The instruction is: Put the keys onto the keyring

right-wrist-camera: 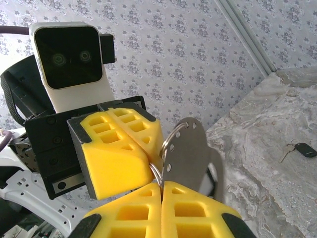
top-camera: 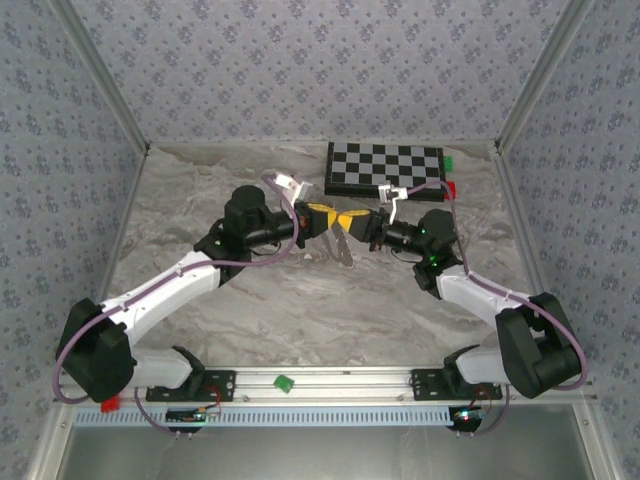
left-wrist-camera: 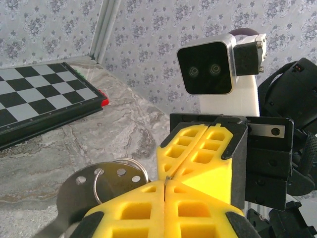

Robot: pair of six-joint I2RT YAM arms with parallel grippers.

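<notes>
Above the grey marbled table (top-camera: 250,320), the yellow-fingered left gripper (left-wrist-camera: 165,185) and right gripper (right-wrist-camera: 161,184) met tip to tip. Each was clenched on the thin silver wire keyring (right-wrist-camera: 170,143), from which a flat, round-topped steel tag (right-wrist-camera: 192,153) with small holes hung. A small silver key (right-wrist-camera: 297,149) with a dark head lay on the table, well apart from both.

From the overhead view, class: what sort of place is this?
Probably a robot test cell: patterned walls enclose a marble-look table, with the left arm and right arm bolted to a rail at its near edge.
</notes>
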